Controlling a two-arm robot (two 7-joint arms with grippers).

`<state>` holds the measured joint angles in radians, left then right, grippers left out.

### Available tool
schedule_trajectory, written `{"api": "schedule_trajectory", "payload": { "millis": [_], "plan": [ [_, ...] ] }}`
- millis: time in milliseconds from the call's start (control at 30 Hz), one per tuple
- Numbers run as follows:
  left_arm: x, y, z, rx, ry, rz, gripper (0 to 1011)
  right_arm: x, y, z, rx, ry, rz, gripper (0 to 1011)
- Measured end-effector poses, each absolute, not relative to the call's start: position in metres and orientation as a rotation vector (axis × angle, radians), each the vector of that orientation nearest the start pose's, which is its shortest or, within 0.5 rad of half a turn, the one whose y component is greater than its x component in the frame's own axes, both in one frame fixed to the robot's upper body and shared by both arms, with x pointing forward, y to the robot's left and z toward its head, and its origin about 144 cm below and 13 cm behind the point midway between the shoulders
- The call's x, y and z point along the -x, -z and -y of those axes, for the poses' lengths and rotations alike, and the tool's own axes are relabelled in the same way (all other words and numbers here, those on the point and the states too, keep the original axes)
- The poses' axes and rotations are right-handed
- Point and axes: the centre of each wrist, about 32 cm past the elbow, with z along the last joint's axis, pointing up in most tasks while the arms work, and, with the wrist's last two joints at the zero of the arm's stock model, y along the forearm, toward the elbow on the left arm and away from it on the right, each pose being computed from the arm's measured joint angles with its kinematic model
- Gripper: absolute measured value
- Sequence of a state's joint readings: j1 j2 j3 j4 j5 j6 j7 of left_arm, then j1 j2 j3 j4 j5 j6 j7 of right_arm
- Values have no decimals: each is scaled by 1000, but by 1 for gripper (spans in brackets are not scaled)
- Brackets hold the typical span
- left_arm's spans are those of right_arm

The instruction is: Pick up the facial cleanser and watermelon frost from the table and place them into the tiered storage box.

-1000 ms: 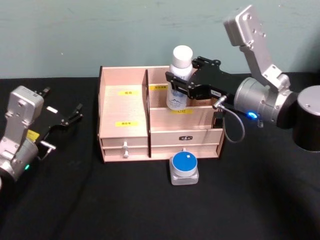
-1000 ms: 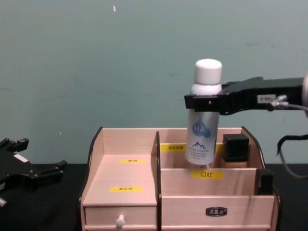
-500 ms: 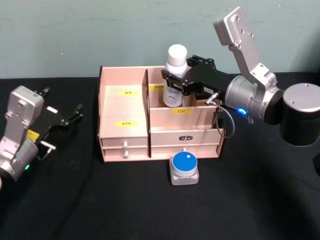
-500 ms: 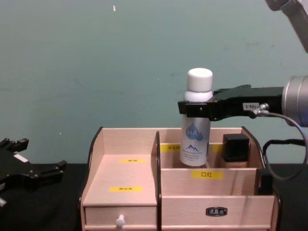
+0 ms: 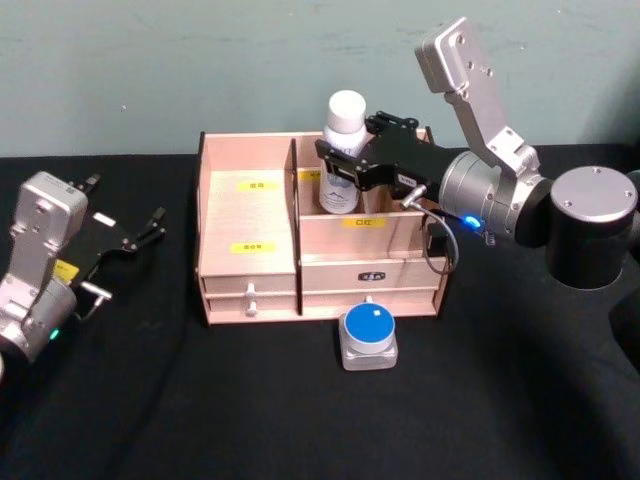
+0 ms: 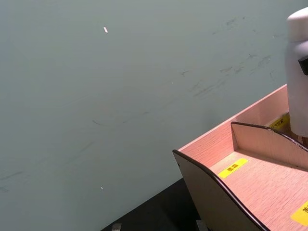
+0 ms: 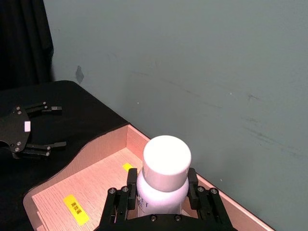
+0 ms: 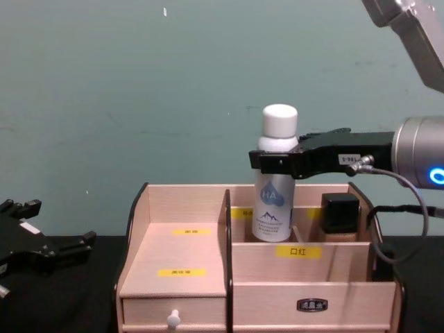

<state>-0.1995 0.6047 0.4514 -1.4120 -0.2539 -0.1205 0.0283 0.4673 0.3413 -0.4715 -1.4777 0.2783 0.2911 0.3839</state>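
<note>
In the head view, the box (image 5: pixel 370 275) stands on the black table (image 5: pixel 250 400), near the wall. The right gripper (image 5: pixel 342 160) reaches over it from the right and is closed on the bottle (image 5: pixel 346 110), just below the white cap. The bottle is upright, and its lower part is inside the rear compartment, just right of the divider. The jar (image 5: pixel 369 327) with the blue lid stands on the table just in front of the box, apart from both grippers. The left gripper (image 5: pixel 150 228) hangs over the left side of the table, well apart from the box, with its fingers spread and holding nothing.

In the left wrist view, one corner of the box shows with its yellow labels, and the bottle is at the edge.

In the right wrist view, the black fingers (image 7: pixel 120 202) press on both sides of the bottle's neck, with the white cap above them. The wide left compartment of the box lies below. Farther off, the left gripper is held above the table, its fingers apart.

In the chest view, the bottle's base is hidden behind the middle wall of the box, so I cannot tell if it touches the floor. A dark cap (image 8: pixel 340 211) stands in the same row, to the right of the bottle.
</note>
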Motion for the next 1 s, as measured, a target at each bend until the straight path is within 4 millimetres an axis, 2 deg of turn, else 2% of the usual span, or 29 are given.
{"api": "schedule_trajectory", "payload": {
  "millis": [1000],
  "plan": [
    [-489,-1140,-310,-304,-1248,285,1001,-555,-1230,198,265,812,45,607]
  ]
}}
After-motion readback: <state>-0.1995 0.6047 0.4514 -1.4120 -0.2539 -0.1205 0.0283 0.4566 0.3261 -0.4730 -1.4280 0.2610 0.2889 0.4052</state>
